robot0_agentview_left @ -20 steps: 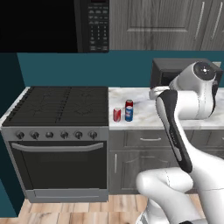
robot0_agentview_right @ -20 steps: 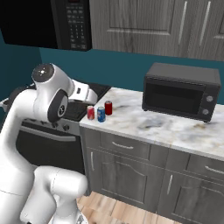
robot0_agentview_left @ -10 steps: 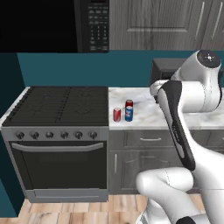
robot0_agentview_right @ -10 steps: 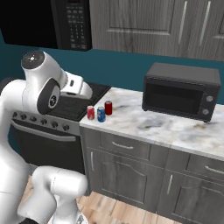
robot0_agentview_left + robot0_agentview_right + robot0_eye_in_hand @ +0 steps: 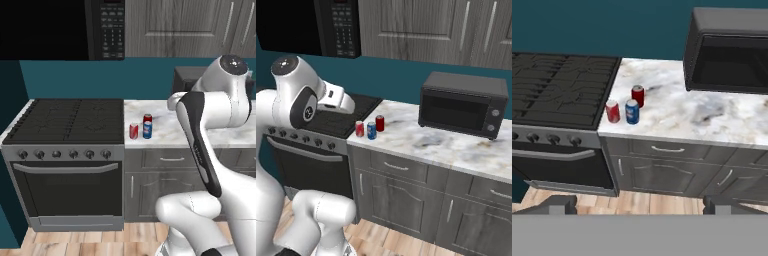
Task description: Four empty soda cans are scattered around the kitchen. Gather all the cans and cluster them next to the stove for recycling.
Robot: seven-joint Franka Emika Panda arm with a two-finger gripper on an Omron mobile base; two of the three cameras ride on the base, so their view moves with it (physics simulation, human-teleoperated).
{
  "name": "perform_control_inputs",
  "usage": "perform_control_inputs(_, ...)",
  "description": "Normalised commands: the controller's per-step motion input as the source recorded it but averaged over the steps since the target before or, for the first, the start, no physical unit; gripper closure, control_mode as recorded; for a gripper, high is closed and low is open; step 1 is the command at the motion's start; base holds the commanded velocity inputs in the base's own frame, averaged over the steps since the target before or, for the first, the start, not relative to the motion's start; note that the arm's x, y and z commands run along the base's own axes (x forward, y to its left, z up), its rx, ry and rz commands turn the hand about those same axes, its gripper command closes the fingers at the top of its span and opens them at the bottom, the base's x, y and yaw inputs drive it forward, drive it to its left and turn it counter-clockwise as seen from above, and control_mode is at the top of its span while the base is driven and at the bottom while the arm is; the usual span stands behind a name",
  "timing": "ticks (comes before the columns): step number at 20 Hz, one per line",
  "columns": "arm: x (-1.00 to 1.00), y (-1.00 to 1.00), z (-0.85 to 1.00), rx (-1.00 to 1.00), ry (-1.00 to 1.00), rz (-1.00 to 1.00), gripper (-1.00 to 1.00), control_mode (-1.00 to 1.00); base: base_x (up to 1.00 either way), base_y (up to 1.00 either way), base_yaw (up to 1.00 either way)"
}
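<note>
Two red soda cans (image 5: 612, 111) and a blue one (image 5: 631, 111) stand upright beside the stove (image 5: 559, 90); gripper (image 5: 639, 205) wide, empty

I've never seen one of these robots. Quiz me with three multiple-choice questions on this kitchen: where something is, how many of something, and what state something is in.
1. Where do the soda cans stand?
A. on the counter beside the stove
B. on the stove grates
C. on the floor

2. How many cans are there?
A. one
B. three
C. five

3. The gripper is:
A. shut on a can
B. open, holding nothing
C. pressing a stove knob

Answers: 1 A, the red can, blue can and second red can stand on the counter by the stove. 2 B, two red, one blue. 3 B, the gripper has its tips wide apart, far from the cans.
</note>
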Motion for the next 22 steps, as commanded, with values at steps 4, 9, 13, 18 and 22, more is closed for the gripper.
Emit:
perform_control_inputs(4,-0.04,0.15,-0.32,0.00,-0.01,0.00,-1.00,-1.00,0.00,0.00,0.00)
perform_control_inputs(9,0.00,0.00,0.00,0.00,0.00,0.00,-1.00,1.00,0.00,0.02,0.00)
perform_control_inputs(13,0.00,0.00,0.00,0.00,0.00,0.00,-1.00,1.00,-0.24,-0.18,-0.04)
perform_control_inputs(18,0.00,0.00,0.00,0.00,0.00,0.00,-1.00,1.00,-0.32,-0.38,-0.22)
perform_control_inputs(22,0.00,0.00,0.00,0.00,0.00,0.00,-1.00,1.00,0.00,-0.02,-0.44)
